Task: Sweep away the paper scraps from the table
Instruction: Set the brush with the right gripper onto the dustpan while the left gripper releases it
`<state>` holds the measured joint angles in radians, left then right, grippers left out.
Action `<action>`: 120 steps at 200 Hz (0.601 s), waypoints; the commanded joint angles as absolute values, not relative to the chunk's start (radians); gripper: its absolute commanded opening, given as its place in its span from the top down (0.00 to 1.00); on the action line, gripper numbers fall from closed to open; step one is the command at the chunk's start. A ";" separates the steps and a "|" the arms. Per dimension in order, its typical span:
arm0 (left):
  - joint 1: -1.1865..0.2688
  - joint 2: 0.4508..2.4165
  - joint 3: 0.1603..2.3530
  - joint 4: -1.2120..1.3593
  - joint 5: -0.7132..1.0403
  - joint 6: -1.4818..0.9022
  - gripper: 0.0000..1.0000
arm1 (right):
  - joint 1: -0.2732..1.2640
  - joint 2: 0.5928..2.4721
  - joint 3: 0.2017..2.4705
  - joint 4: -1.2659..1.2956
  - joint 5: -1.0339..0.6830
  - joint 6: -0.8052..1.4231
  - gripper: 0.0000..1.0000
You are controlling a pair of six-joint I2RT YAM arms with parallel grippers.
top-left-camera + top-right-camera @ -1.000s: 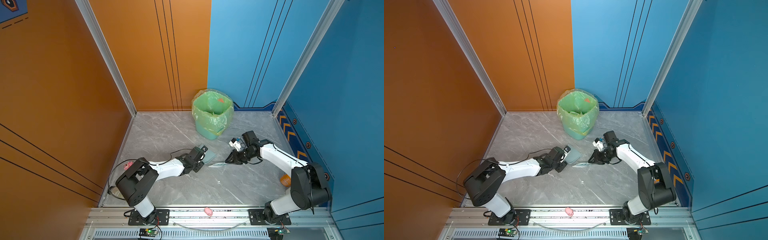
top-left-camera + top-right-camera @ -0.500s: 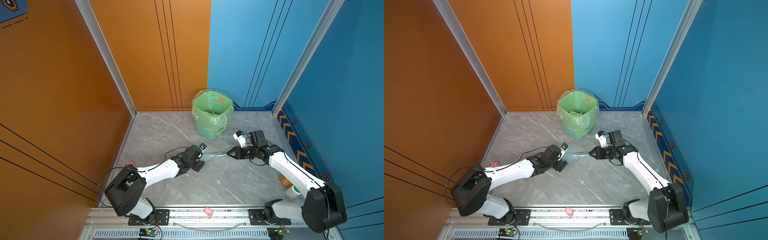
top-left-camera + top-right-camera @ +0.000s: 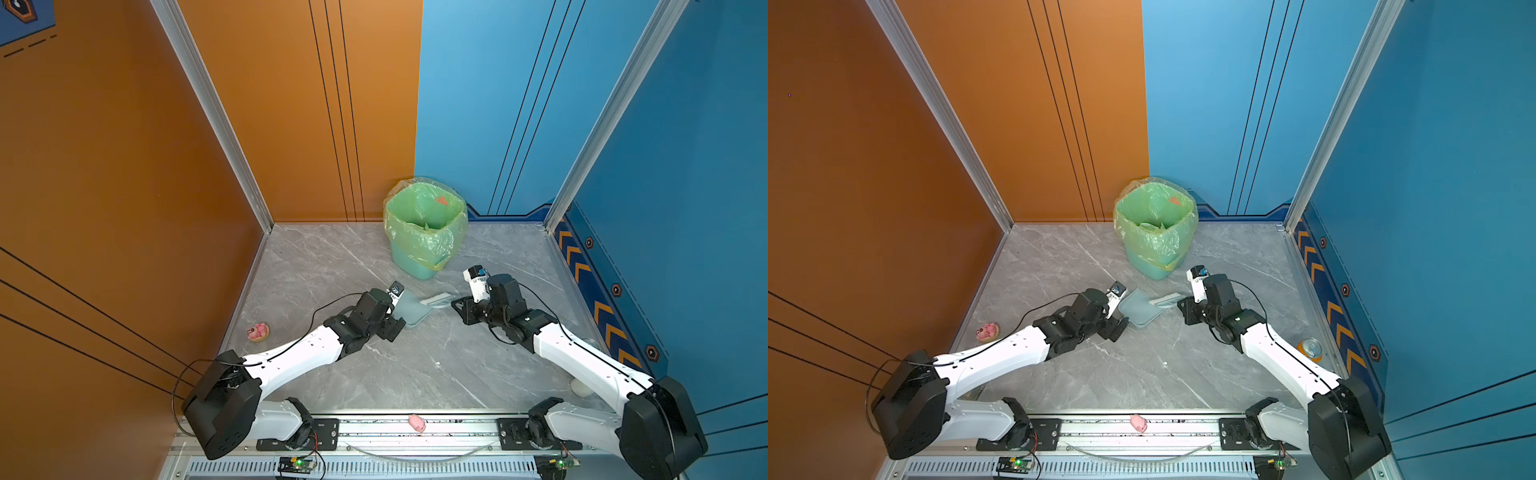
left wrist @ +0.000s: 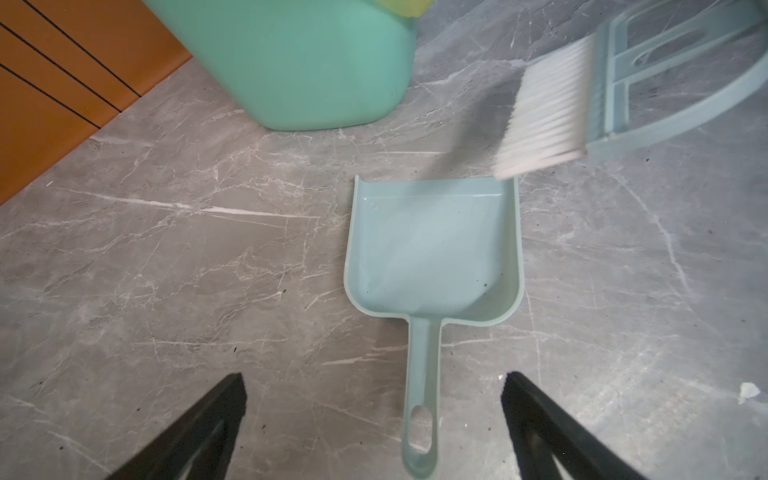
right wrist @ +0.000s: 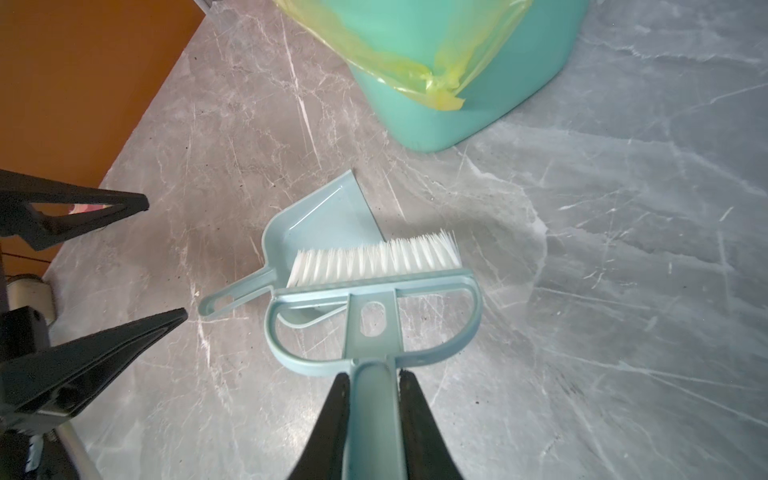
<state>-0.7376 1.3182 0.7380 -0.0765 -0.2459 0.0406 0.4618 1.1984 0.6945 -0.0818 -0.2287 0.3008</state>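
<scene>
Stowing tools, it seems: your left claw (image 4: 374, 376) gapes wide, empty, beside the dustpan (image 4: 432, 245); right claw (image 5: 374, 374) pinches the brush (image 5: 374, 262), so lay it down.

- Table (image 3: 415, 365): grey, streaked with thin white marble-like veins.
- Bin (image 4: 291, 62): mint green; its liner (image 3: 419, 232) is a see-through yellow-green.
- Dustpan (image 4: 432, 249) and brush (image 5: 374, 296): the same pale blue-green; the brush's bristles are white.
- Orange wall (image 3: 124, 166) and blue wall (image 3: 685, 166): each crossed by thin dark lines.
- Skirting strip (image 3: 582, 266): dark blue with orange chevrons.
- Robot arms (image 3: 291, 357): white shells, black joints.
- Pig figurine (image 3: 417, 422): pink.
</scene>
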 commanded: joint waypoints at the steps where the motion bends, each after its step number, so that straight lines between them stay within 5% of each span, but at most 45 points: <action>1: -0.720 1.296 0.718 -0.076 -0.256 0.006 0.02 | 0.488 1.227 0.668 0.031 -0.129 0.332 0.85; 120: -0.673 1.299 0.703 -0.064 -0.231 -0.037 0.02 | 0.611 1.432 0.689 0.136 -0.085 0.331 0.77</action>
